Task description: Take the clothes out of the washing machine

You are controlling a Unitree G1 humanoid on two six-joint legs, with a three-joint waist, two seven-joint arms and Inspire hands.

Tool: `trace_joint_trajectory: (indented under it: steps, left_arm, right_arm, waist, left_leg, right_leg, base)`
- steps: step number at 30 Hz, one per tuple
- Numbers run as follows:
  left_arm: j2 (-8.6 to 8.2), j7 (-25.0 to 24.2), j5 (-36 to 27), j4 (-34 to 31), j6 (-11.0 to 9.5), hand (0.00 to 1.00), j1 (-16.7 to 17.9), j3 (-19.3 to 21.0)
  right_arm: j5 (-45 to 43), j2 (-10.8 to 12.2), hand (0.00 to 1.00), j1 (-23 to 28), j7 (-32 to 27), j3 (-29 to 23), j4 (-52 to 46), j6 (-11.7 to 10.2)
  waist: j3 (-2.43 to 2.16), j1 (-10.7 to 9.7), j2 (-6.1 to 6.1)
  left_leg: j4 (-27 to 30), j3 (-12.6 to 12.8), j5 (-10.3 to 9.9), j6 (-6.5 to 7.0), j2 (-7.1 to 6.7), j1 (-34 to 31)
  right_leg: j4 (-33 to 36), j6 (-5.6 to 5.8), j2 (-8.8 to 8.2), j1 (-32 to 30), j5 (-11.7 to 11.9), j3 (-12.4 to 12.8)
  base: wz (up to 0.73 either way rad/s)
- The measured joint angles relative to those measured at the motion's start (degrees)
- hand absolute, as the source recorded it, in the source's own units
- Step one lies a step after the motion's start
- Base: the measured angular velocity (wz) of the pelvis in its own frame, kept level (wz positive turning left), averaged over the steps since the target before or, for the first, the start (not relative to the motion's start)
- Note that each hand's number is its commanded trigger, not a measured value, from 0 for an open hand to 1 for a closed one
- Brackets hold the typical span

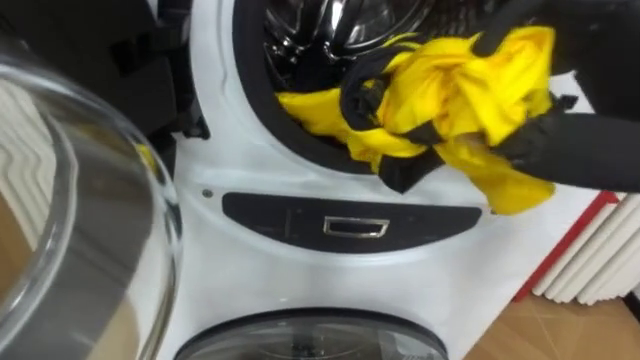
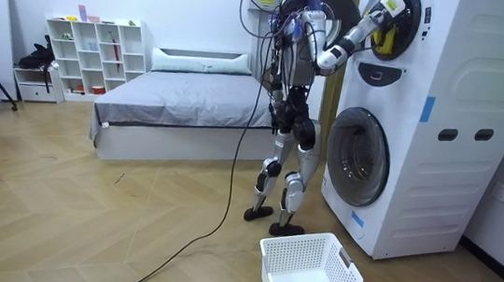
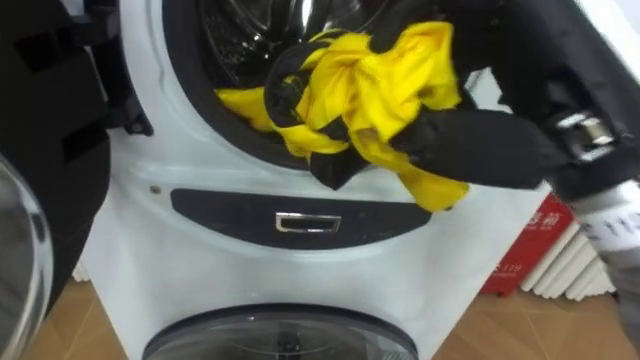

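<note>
A yellow garment (image 1: 460,85) hangs half out of the upper drum (image 1: 320,30) of a white stacked washing machine (image 2: 422,131), draped over the dark door seal. My right hand (image 1: 362,88) comes in from the right on a black-sleeved arm, and its dark fingers are curled into the bunched cloth at the drum's mouth. The right eye view shows the same garment (image 3: 385,80) and hand (image 3: 285,85). In the room view I stand upright in front of the machine, right arm raised to the upper opening, where the garment (image 2: 385,35) shows.
The upper drum's round glass door (image 1: 90,200) stands swung open at my left. Below the opening is a dark control panel (image 1: 350,225) and the lower drum's door (image 1: 310,335). A white laundry basket (image 2: 308,274) sits on the floor by my feet. A bed (image 2: 181,101) lies behind me.
</note>
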Motion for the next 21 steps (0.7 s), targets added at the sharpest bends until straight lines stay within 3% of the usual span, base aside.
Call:
trace_joint_trajectory:
  steps: [6,9,12,17,21]
  left_arm:
    - [-0.05,0.1,0.1,0.7,-0.3,0.0,-0.1,1.5]
    - [-0.12,0.5,1.0,0.8,-0.5,0.0,-0.3,3.6]
    - [0.1,0.5,1.0,1.8,-0.4,0.0,-0.6,3.5]
    - [0.99,-0.7,1.0,2.0,-0.4,0.0,-4.0,2.0]
    - [2.28,-1.3,0.4,2.0,-0.4,0.0,-6.3,0.9]
  right_arm:
    - [3.2,0.0,1.0,6.0,0.0,-2.5,0.3,-0.6]
    - [3.1,0.0,1.0,9.0,-0.1,-4.6,0.9,-0.8]
    - [3.1,0.0,1.0,10.7,-0.1,-5.5,2.5,-0.8]
    - [3.3,0.1,1.0,11.9,0.0,-5.4,3.7,-0.7]
    - [3.2,0.1,1.0,13.5,1.0,-5.5,5.4,-0.4]
  waist:
    - [0.1,-1.5,-0.01]
    - [0.1,-1.6,-0.14]
    - [0.38,-4.5,0.06]
    - [0.98,-6.3,0.23]
    - [0.98,-9.3,0.11]
  left_leg:
    - [-0.1,1.7,-0.1,-0.21,0.18,0.4]
    - [0.0,4.7,-0.7,-0.65,0.65,0.4]
    - [0.8,6.7,-0.9,-0.93,1.06,0.5]
    - [1.0,14.5,-0.9,-1.0,1.23,1.1]
    - [1.0,17.7,-1.0,-1.19,1.16,0.5]
  right_leg:
    - [0.2,-0.05,0.5,-0.6,0.0,1.6]
    - [1.0,-0.4,1.55,-1.8,0.2,4.4]
    - [0.9,-0.81,2.1,-2.0,0.8,5.4]
    - [0.8,-0.93,4.17,-4.1,2.7,12.0]
    - [1.0,-0.82,5.29,-5.7,3.2,15.6]
  base:
    - [-0.15]
    - [-0.48]
    - [-0.39]
    - [-0.71]
    - [-0.52]
